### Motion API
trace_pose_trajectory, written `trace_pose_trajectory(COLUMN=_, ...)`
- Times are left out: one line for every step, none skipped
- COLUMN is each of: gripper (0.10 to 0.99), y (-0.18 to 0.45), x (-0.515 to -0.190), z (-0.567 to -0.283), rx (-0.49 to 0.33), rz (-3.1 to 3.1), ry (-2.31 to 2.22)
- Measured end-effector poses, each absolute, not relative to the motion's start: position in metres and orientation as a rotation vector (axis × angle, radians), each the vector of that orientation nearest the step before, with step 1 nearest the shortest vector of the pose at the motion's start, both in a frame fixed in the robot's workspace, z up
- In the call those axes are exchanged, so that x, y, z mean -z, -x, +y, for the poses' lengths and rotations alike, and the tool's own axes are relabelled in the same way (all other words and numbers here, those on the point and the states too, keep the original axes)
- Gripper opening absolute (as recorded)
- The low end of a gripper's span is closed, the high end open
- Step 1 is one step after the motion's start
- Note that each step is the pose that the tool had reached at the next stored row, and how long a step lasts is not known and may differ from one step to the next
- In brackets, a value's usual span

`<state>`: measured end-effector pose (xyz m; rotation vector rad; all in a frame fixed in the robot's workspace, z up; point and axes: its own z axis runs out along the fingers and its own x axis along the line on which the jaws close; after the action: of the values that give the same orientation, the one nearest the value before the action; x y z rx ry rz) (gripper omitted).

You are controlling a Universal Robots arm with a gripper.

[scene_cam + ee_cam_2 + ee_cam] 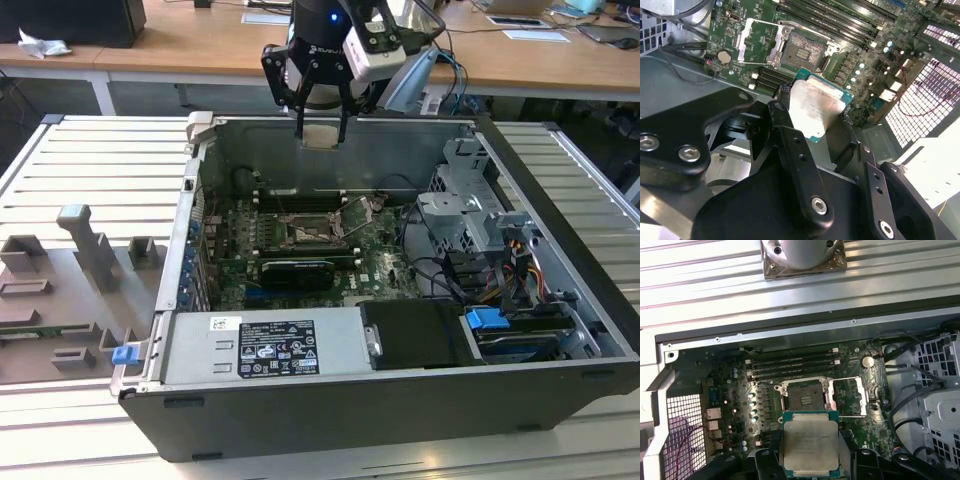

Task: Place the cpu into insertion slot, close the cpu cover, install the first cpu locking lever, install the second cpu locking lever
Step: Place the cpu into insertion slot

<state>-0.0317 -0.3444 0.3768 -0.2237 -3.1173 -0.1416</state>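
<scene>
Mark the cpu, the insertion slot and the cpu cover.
the cpu (811, 447): first wrist view, metal face.
the insertion slot (803, 392): first wrist view, dark centre.
the cpu cover (864, 397): first wrist view, frame bar.

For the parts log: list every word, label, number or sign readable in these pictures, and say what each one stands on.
No text can be quoted; all print is too small to make out.
Large white label on the silver power supply box: many lines, unreadable.
Small white sticker beside it: unreadable.
cpu gripped in the claw: faint marks on its metal face, unreadable.
</scene>
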Motion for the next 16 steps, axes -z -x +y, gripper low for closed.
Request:
trace_pose_trajectory(gripper=0.529, y=0.0317, x=-0.3768, z=-0.3444, rx=0.142, rz=-3.117, ry=0.232)
trace_pose_trajectory(gripper=0.529, y=0.0317, x=-0.3768, z=-0.3444, rx=0.142, rz=-3.117, ry=0.238)
trace_pose_trajectory(gripper=0.529, y=0.0317, x=-0.3768, z=-0.3444, rx=0.141, rz=-3.116, ry=0.243)
trace_pose_trajectory(gripper=0.529, y=0.0317, x=-0.3768, z=-0.3444, rx=0.141, rz=-3.116, ry=0.254)
trace_pose_trajectory(gripper=0.529, y=0.0317, x=-0.3768, z=-0.3444, rx=0.141, rz=-3.116, ry=0.260)
trace_pose_trajectory(gripper=0.529, y=0.0317, x=-0.3767, z=-0.3444, rx=0.141, rz=-3.115, ry=0.272)
trace_pose_trajectory(gripper=0.529, y=0.0317, x=-0.3767, z=-0.3444, rx=0.141, rz=-3.114, ry=0.289)
trace_pose_trajectory(gripper=0.529, y=0.0317, x=-0.3767, z=-0.3444, rx=0.141, rz=-3.113, ry=0.301)
trace_pose_trajectory(gripper=0.529, y=0.0317, x=-0.3768, z=-0.3444, rx=0.141, rz=-3.112, ry=0.311)
trace_pose_trajectory(gripper=0.529, y=0.0317, x=-0.3767, z=-0.3444, rx=0.141, rz=-3.112, ry=0.318)
trace_pose_trajectory(gripper=0.529, y=0.0317, x=-0.3767, z=-0.3444, rx=0.141, rz=-3.111, ry=0.331)
trace_pose_trajectory(gripper=0.529, y=0.0317, x=-0.3767, z=-0.3444, rx=0.141, rz=-3.110, ry=0.338)
trace_pose_trajectory(gripper=0.529, y=0.0317, x=-0.3767, z=-0.3444, rx=0.141, rz=-3.110, ry=0.345)
trace_pose_trajectory(gripper=0.529, y=0.0317, x=-0.3767, z=-0.3444, rx=0.142, rz=-3.109, ry=0.350)
trace_pose_trajectory(gripper=0.529, y=0.0317, x=-0.3767, z=-0.3444, rx=0.142, rz=-3.109, ry=0.354)
trace_pose_trajectory(gripper=0.529, y=0.0317, x=-0.3767, z=-0.3444, rx=0.142, rz=-3.109, ry=0.358)
